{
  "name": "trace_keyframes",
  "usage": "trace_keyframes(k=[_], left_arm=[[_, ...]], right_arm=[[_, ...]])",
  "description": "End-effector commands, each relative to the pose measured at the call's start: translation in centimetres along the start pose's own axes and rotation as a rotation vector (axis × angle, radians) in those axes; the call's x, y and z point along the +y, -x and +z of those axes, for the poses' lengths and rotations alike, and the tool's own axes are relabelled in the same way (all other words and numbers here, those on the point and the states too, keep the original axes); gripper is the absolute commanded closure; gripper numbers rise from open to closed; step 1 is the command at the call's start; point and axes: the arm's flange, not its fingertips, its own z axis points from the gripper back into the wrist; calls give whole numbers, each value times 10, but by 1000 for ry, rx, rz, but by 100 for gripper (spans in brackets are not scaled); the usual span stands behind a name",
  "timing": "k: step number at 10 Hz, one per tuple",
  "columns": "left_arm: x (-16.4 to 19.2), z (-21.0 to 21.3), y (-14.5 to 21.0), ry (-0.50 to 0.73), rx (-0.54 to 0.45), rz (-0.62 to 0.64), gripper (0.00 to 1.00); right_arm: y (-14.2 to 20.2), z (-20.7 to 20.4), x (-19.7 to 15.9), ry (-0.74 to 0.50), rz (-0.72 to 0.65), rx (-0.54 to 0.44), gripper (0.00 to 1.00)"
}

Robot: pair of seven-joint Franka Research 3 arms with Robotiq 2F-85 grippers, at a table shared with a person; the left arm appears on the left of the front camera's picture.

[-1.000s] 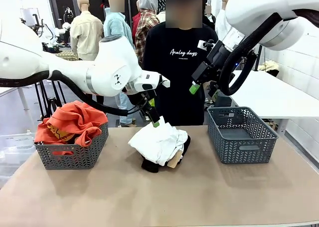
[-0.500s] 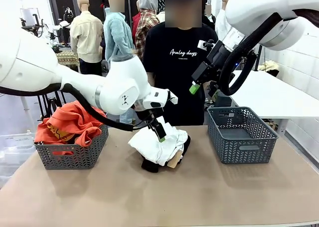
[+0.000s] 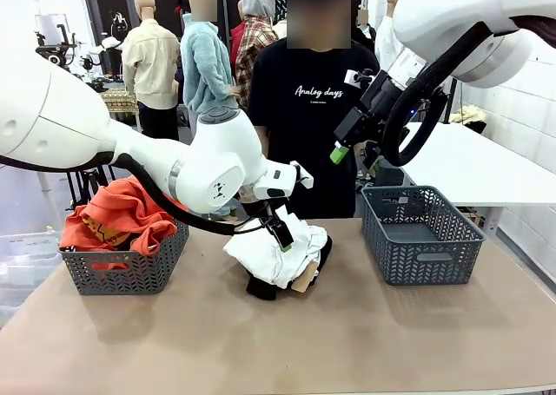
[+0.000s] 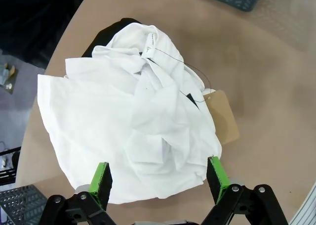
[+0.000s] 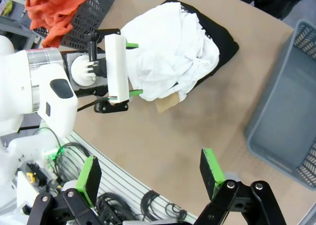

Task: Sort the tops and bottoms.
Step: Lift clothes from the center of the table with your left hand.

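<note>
A crumpled white top [image 3: 276, 247] lies mid-table on the black bottoms [image 3: 261, 287]. My left gripper [image 3: 280, 230] hangs open right over it, green pads at the cloth's upper side. In the left wrist view the white top [image 4: 133, 116] spreads between the open left gripper [image 4: 158, 168], with a bit of the black bottoms [image 4: 106, 32] showing beyond it. An orange-red top [image 3: 126, 213] is heaped in the left grey basket [image 3: 126, 272]. My right gripper [image 3: 354, 156] is open and held high to the left of the right basket. From above, the right gripper [image 5: 149, 165] looks down on the white top [image 5: 173, 52] and black bottoms [image 5: 224, 44].
A grey basket [image 3: 421, 234] with nothing in it stands at the right. A person in a black T-shirt [image 3: 317, 108] stands at the far edge. A cardboard tag [image 3: 304, 280] pokes out of the pile. Bare tabletop lies along the front.
My left arm has swung right and down, bringing its open gripper from above the pile onto the white top. The right arm has not moved.
</note>
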Motion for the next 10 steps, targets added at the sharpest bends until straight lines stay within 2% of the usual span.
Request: trace_keyframes(k=[1, 5, 6, 7, 10], left_arm=[[-2, -15, -11, -44, 2, 15, 0], [14, -19, -36, -20, -4, 25, 0], [18, -19, -37, -12, 26, 39, 0], [21, -23, -38, 20, 97, 51, 0], [20, -22, -42, 18, 119, 32, 0]], right_arm=[[-1, 2, 0, 7, -4, 11, 0], [-1, 2, 0, 7, -4, 11, 0], [-1, 2, 0, 7, -4, 11, 0], [-1, 2, 0, 7, -4, 11, 0], [-1, 2, 0, 7, -4, 11, 0]])
